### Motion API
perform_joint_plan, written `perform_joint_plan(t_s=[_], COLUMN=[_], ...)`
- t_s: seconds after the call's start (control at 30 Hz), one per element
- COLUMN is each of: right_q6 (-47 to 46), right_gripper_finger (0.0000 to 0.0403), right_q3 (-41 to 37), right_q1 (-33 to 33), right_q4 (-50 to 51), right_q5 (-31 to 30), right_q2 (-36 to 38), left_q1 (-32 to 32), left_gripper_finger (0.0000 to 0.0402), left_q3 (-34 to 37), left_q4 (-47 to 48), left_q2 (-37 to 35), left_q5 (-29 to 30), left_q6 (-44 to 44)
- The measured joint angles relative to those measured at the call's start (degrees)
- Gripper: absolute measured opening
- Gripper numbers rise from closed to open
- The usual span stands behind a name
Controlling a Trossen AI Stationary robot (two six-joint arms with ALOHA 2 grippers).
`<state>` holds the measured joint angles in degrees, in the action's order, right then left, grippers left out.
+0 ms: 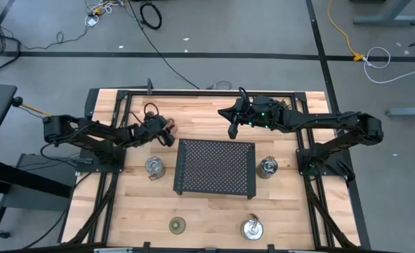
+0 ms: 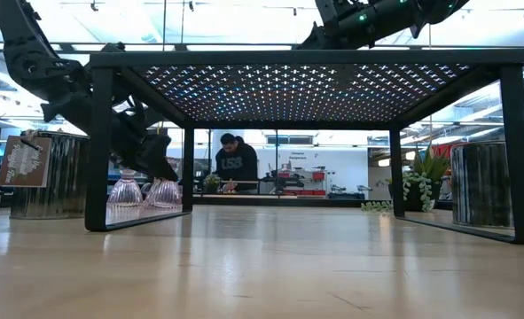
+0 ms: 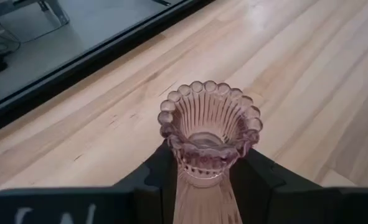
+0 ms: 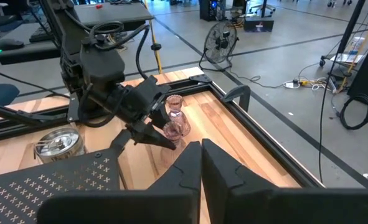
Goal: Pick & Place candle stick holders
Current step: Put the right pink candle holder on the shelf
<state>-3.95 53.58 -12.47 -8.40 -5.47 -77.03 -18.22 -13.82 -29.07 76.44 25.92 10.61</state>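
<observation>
Your left gripper [image 3: 202, 180] clamps a pink holder [image 3: 208, 127] near the tray's [image 1: 215, 167] far-left corner. Another pink holder stands close beside it. Your right gripper [image 4: 201, 163] hangs closed, empty, over the tray's far edge.

The wooden table [image 1: 207, 211] is occupied by a black perforated tray [image 1: 215, 166], three silver holders [image 1: 154, 166], an olive-green holder [image 1: 177, 225] and pink holders [image 4: 173, 122].
</observation>
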Motion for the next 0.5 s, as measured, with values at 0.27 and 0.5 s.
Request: perform_joint_plan(t_s=[0.27,0.5], right_q6=[-0.04,-0.01], right_gripper_finger=[0.0013,0.0013], right_q3=[-0.02,-0.02], right_q1=[0.00,0.00], right_q4=[0.53,2.02], right_q5=[0.08,-0.03], right_q2=[0.00,0.00], left_q1=[-0.02,0.00], left_gripper_finger=[0.0119,0.0119], left_q3=[0.11,0.18], left_q4=[-0.95,0.07], left_q2=[0.04,-1.27], left_q5=[-1.52,0.39], left_q6=[-2.10,-3.69])
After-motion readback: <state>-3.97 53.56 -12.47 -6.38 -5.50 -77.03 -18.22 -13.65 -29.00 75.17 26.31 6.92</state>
